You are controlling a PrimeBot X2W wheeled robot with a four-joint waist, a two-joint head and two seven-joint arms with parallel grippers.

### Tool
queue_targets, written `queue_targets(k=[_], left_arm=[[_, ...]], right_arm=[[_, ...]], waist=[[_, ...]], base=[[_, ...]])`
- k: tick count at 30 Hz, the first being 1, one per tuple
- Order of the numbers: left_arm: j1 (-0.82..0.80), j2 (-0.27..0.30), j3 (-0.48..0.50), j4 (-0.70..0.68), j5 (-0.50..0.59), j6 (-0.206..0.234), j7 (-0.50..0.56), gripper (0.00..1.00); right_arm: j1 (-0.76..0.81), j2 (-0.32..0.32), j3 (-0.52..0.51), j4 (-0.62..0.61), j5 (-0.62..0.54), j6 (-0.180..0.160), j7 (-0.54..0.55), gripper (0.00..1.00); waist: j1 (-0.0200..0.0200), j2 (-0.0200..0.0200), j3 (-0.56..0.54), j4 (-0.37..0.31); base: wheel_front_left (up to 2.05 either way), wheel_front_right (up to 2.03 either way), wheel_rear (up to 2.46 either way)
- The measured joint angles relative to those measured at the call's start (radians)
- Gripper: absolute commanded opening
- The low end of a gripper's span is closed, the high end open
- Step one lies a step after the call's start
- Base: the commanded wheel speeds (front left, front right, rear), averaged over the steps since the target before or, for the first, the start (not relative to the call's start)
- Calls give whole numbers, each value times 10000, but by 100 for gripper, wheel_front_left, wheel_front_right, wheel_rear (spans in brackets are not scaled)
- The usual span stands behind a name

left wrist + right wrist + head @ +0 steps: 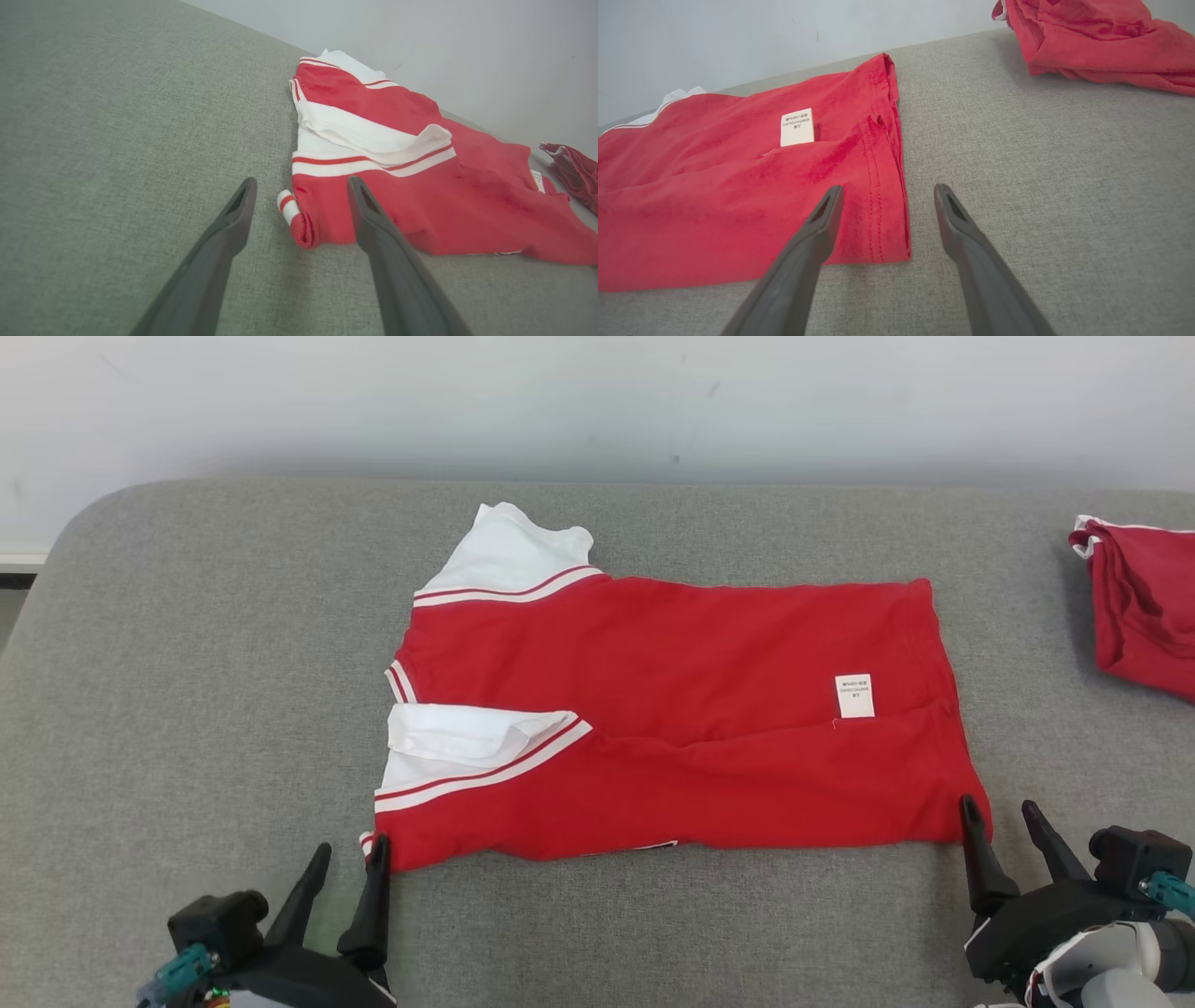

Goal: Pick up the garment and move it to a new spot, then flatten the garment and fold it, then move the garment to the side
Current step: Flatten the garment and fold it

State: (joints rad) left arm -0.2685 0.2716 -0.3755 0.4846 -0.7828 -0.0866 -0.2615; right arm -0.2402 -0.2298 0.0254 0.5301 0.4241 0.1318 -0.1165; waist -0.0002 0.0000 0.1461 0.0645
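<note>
- The grey fabric-covered surface (187,709) spans the head view, its far left corner rounded, with a pale wall (597,392) behind it.
- The garment (672,709), a red shirt with white sleeves, lies spread near the middle of the surface. Its length runs left to right, with the sleeves at the robot's left and the hem at its right. It is mostly flat, with a soft crease along its near half.
- A second red garment (1144,616) lies crumpled at the far right edge, well apart from the shirt.
- The left gripper (350,845) sits at the shirt's near left corner with its fingers spread apart, holding nothing. In the left wrist view a small rolled bit of striped trim (287,205) lies between the two fingers.
- The right gripper (998,803) sits at the near right corner, also spread and gripping nothing. In the right wrist view one finger lies over the red cloth and the other over bare surface, with the hem's edge between them. I cannot tell whether the fingers touch the cloth.
- The far sleeve (509,555) sticks out past the shirt's top edge, and the near sleeve (457,737) is folded in onto the red body.
- A small white label (854,695) lies on the red cloth near the hem.
</note>
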Motion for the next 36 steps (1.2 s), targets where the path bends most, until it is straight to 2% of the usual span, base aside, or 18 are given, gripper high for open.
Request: queue_targets(k=[8,16,17,18,19,20,29,36], left_arm=[[307,-96,-113,-58,178,33,-10,100],[-66,-167,-265,723,337,58,113,100],[-152,-180,-272,825,336,19,111,100],[-231,-209,-286,913,336,-13,109,68],[-299,-232,-326,988,337,-21,107,30],[-366,-257,-353,1083,341,-35,107,0],[-478,-339,-324,1429,439,-190,19,0],[516,-259,-105,771,541,-127,0,0]], right_arm=[[267,113,-113,-238,-242,0,286,100],[106,357,-2,-100,-779,0,458,100],[58,364,23,-42,-832,0,472,48],[13,370,33,8,-859,0,472,25],[-36,370,33,63,-865,0,464,0],[-81,370,35,127,-897,0,454,0],[-89,451,176,516,-880,0,-176,0],[978,378,150,-192,-466,0,-238,0]], waist=[[0,0,101,-42],[2,0,289,-147],[2,0,315,-161],[2,1,337,-173],[2,0,355,-181],[2,0,365,-187],[2,0,-18,-136],[1,0,-631,-61]], base=[[0,0,0],[0,0,0],[0,0,0],[0,0,0],[0,0,0],[0,0,0],[0,0,0],[0,0,0]])
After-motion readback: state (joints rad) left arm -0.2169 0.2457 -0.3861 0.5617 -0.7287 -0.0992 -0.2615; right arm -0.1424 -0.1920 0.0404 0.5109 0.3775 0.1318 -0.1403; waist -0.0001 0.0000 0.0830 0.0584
